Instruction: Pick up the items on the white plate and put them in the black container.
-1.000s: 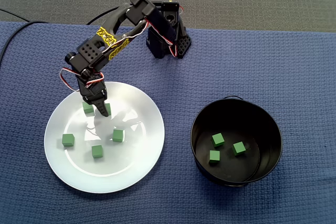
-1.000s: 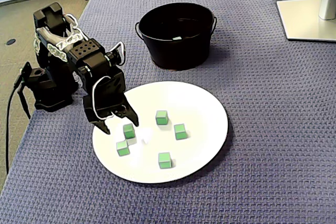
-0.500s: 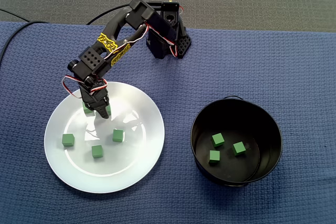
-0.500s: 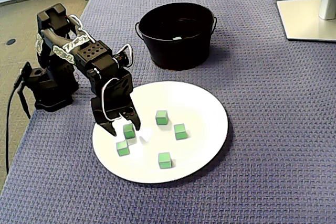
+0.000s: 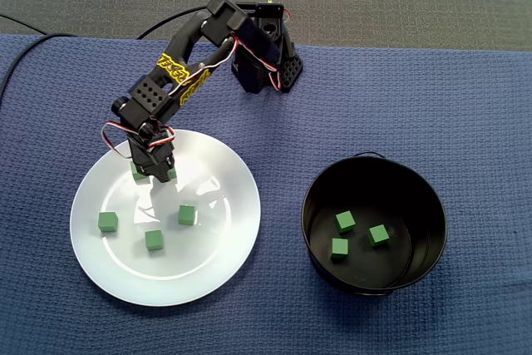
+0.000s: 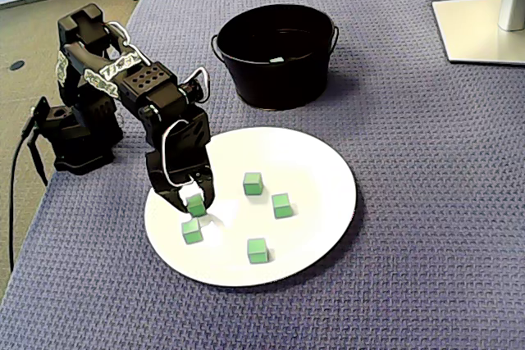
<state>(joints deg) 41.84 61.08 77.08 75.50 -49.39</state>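
**One held cube (image 6: pixel 197 206) in the jaws, four loose on the white plate (image 5: pixel 208 276), three in the black container (image 5: pixel 316 197)**

Gripper (image 6: pixel 195 201): down over the arm-side part of the plate, fingers closed on the held cube. In one fixed view the green block sits pinched between the two black fingertips. In the other fixed view only a green edge (image 5: pixel 171 175) shows to the right of the gripper (image 5: pixel 160 175). Cannot tell whether the block is off the plate surface or resting on it.

Loose on the plate:
- second cube (image 6: pixel 192 231), just beside the fingertips and apart from them; it peeks out left of the gripper in the other view (image 5: pixel 137 171)
- third cube (image 5: pixel 187 214), near the plate's middle
- fourth cube (image 5: pixel 154 239), near the third
- fifth cube (image 5: pixel 107 222), toward the left rim in that view

Container: upright on the blue woven cloth (image 5: pixel 432 97), near the plate but not touching it, to the right in one view and beyond the plate in the other (image 6: pixel 275 84). Stored cubes (image 5: pixel 345 221) lie on its floor, three in all, close together and not stacked.

Arm base (image 5: pixel 266 56) stands on the cloth's far edge. A white stand foot (image 6: pixel 480 30) occupies the top right corner.
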